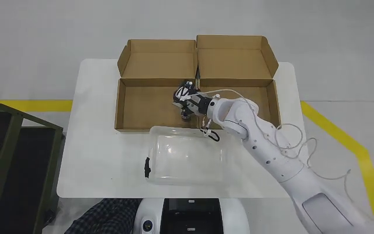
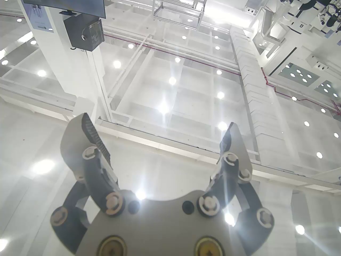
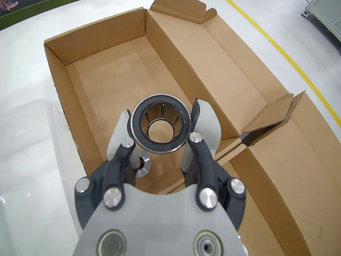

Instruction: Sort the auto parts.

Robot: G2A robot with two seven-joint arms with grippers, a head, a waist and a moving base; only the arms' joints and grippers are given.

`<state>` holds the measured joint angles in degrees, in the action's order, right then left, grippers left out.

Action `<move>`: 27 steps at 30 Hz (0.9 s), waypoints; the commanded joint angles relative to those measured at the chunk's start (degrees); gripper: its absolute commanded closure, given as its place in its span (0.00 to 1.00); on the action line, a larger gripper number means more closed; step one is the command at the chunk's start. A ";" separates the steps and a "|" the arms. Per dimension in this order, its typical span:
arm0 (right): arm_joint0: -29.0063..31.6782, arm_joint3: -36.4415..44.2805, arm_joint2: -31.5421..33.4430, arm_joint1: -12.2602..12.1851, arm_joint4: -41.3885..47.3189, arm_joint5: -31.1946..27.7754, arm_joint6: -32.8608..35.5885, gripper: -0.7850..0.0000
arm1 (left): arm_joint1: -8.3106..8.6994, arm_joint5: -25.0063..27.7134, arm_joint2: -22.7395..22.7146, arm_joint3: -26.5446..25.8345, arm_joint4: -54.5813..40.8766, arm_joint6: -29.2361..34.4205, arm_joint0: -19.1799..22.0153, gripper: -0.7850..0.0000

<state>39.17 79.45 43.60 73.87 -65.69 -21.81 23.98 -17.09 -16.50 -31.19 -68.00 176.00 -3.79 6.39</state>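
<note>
The right wrist view reveals the hollow bearing [image 3: 138, 131] the right tool [image 3: 161, 111] grips.

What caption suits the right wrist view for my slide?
Right gripper holds a cylindrical bearing over an open cardboard box.

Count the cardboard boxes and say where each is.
2. The left cardboard box sits at the table's far side, the right tool holding a part over it; the right cardboard box adjoins it. None looks hidden.
</note>
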 commanded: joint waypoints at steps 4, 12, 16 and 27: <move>-0.90 -3.02 -1.01 0.97 -0.31 1.66 0.02 1.00 | 0.00 0.00 0.00 0.00 0.00 0.00 0.00 0.00; -2.76 -7.94 -2.30 2.53 -0.37 2.54 0.30 1.00 | 0.00 0.00 0.00 0.00 0.00 0.00 0.00 0.00; -3.61 -9.96 -2.72 3.24 -0.17 2.31 0.23 1.00 | 0.00 0.00 0.00 0.00 0.00 0.00 0.00 0.00; -5.49 -14.57 -3.84 5.09 0.13 1.54 0.52 0.56 | 0.00 0.00 0.00 0.00 0.00 0.00 0.00 0.00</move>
<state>33.79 65.20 39.79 78.84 -65.55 -20.22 24.62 -17.09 -16.50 -31.19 -68.00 176.00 -3.79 6.39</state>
